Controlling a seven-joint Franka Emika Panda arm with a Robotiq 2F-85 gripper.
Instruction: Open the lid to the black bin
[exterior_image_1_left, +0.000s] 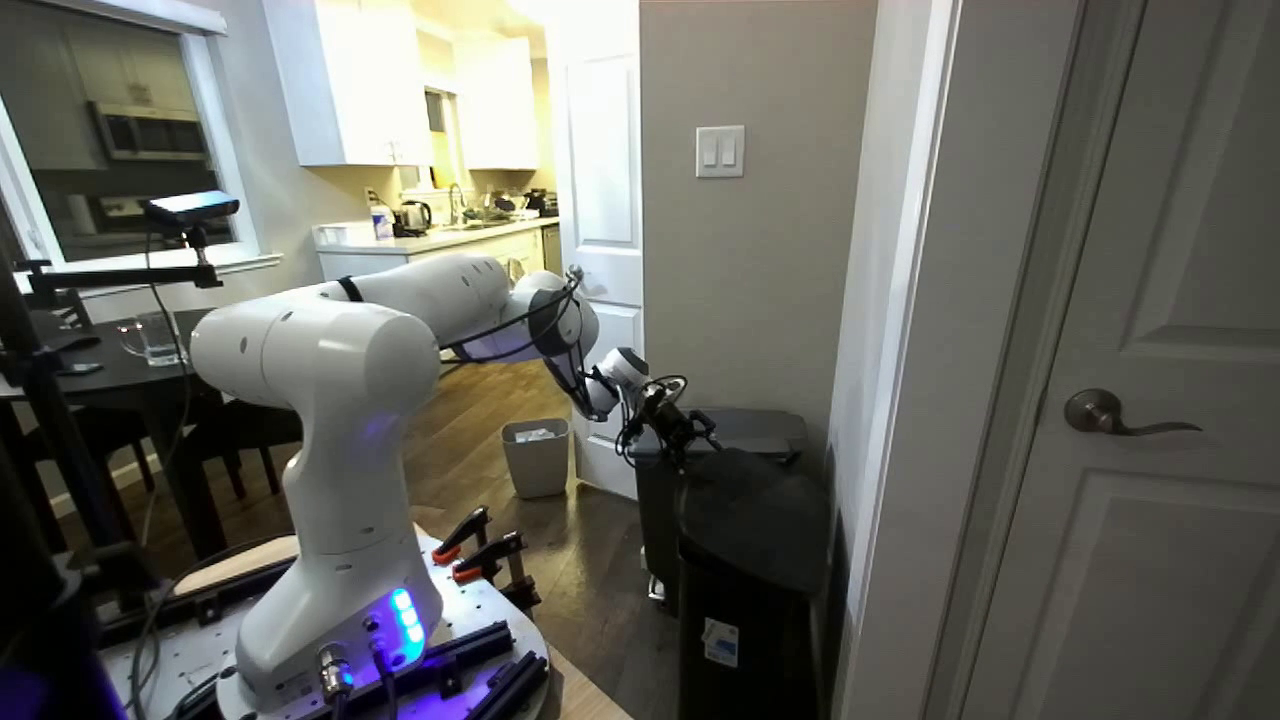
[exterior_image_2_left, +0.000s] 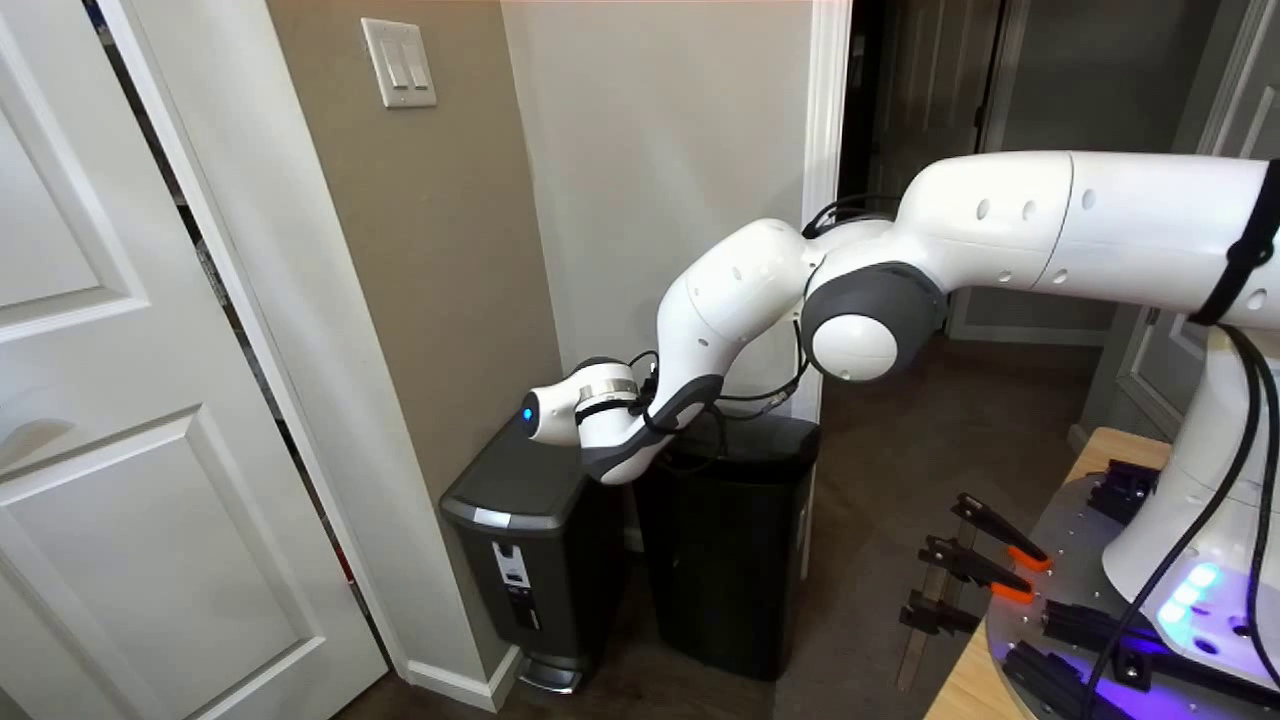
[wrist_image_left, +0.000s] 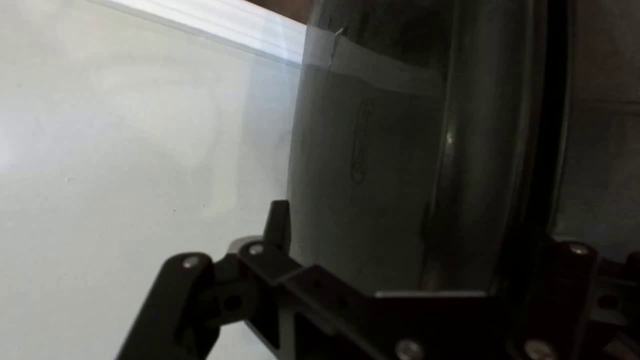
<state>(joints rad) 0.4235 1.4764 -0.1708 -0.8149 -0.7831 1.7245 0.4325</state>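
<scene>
The black bin (exterior_image_1_left: 750, 630) stands against the wall with a light label low on its front. It also shows in an exterior view (exterior_image_2_left: 725, 570), partly behind my arm. Its flat dark lid (exterior_image_1_left: 765, 515) lies across the top. The lid fills the middle of the wrist view (wrist_image_left: 395, 150), with an embossed mark near its wall side. My gripper (exterior_image_1_left: 697, 438) is at the lid's far end. In the wrist view my gripper (wrist_image_left: 410, 235) is open, one finger at the lid's wall-side edge, the other near its opposite edge. I cannot tell whether the fingers touch it. The fingers are hidden in an exterior view.
A dark step bin (exterior_image_2_left: 530, 530) with a pedal stands close beside the black bin. The wall (wrist_image_left: 150, 175) is tight along the lid's side. A small grey bin (exterior_image_1_left: 537, 460) stands on the floor by the white door (exterior_image_1_left: 600, 150). Clamps (exterior_image_2_left: 975, 560) stick out from the robot's table.
</scene>
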